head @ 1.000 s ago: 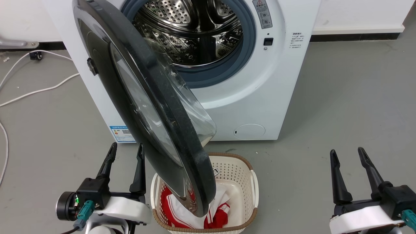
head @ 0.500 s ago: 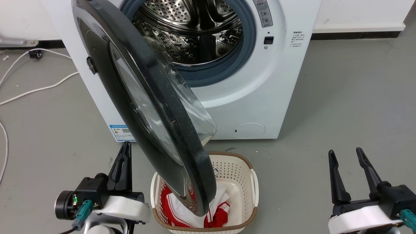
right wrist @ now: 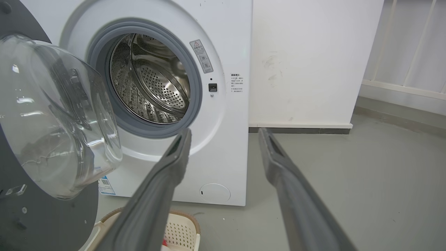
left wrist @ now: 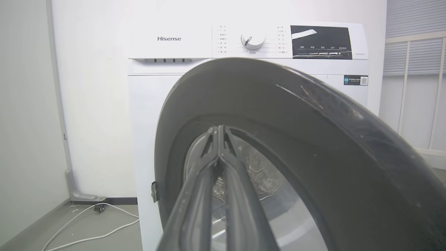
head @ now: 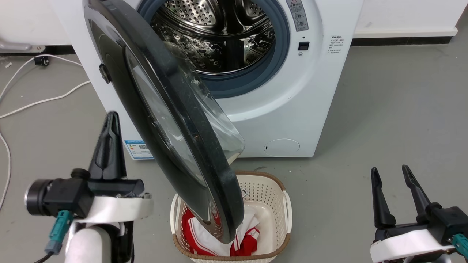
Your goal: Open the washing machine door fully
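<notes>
The washing machine door [head: 172, 120], a big black disc with a clear glass bowl, stands partly open, swung out from its hinge at the left over a basket. My left gripper [head: 112, 117] is shut on nothing and raised beside the door's outer face, left of it with a gap between. In the left wrist view its closed fingertips [left wrist: 218, 129] point at the door's dark ring [left wrist: 313, 139]. My right gripper [head: 389, 171] hangs open at the lower right, far from the door. The right wrist view shows that gripper [right wrist: 223, 134] open, with the door's glass bowl [right wrist: 52, 115] at the left.
A cream laundry basket [head: 285, 208] with red and white clothes sits on the floor under the door's lower edge. The steel drum [head: 219, 33] is exposed. White cables [head: 44, 100] trail over the grey floor at the left. A small round flap [head: 281, 147] sits low on the machine's front.
My left gripper has shut its fingers and risen up and leftward beside the door's outer face. The door and the right gripper have kept their places.
</notes>
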Tool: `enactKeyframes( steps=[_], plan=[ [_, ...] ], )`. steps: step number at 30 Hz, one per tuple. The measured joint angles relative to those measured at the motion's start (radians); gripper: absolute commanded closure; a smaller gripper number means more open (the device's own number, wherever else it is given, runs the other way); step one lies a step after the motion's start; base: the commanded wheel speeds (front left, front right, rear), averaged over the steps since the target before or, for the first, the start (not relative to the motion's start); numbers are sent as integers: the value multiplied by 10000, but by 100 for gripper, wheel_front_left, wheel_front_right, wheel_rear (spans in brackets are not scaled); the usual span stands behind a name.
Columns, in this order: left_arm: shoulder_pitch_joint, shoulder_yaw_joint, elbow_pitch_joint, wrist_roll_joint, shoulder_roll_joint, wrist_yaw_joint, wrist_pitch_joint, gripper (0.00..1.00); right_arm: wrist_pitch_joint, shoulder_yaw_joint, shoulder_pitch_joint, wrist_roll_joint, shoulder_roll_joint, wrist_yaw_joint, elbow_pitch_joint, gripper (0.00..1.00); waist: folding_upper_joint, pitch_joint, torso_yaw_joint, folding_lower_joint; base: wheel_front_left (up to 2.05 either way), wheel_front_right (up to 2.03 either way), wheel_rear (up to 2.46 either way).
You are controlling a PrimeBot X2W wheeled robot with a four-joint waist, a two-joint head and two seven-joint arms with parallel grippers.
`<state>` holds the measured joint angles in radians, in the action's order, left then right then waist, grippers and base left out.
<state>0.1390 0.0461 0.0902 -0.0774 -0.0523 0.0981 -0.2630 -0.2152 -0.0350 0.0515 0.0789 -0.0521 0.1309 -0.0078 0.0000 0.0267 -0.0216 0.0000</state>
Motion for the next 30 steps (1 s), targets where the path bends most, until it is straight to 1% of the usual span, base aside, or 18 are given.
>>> enactKeyframes(
  steps=[5,8,13,17,19,22,26,30],
  plan=[
    [367,-111,1239,132,-27,69,0,100,-2,-2,-26,-2,2,0,6,0,0,-54,3,1,0,0,0],
    [627,-374,2050,203,-23,77,-2,100,0,-8,-24,-2,2,0,8,0,0,-63,10,0,0,0,0],
    [1051,-1160,3233,213,-21,169,-2,100,21,-17,-22,-4,2,0,17,0,0,-85,-11,0,0,0,0],
    [1176,-1916,3860,199,-23,226,-2,100,52,10,-18,-2,2,0,46,0,0,-131,-89,0,0,0,0],
    [1185,-2339,4027,142,-48,251,0,100,56,21,-15,-2,2,0,58,0,0,-160,-131,0,0,0,0],
    [1070,-3087,4138,-144,-71,274,322,100,65,35,5,-2,2,2,77,0,0,-212,-200,0,0,0,0],
    [523,-4148,4125,-662,-119,299,1083,100,100,8,108,0,4,2,79,0,0,-257,-251,0,0,0,0],
    [-144,-5066,3787,-1202,-318,309,1912,100,140,-19,112,15,2,0,77,0,0,-265,-239,0,0,0,0]
  ],
)
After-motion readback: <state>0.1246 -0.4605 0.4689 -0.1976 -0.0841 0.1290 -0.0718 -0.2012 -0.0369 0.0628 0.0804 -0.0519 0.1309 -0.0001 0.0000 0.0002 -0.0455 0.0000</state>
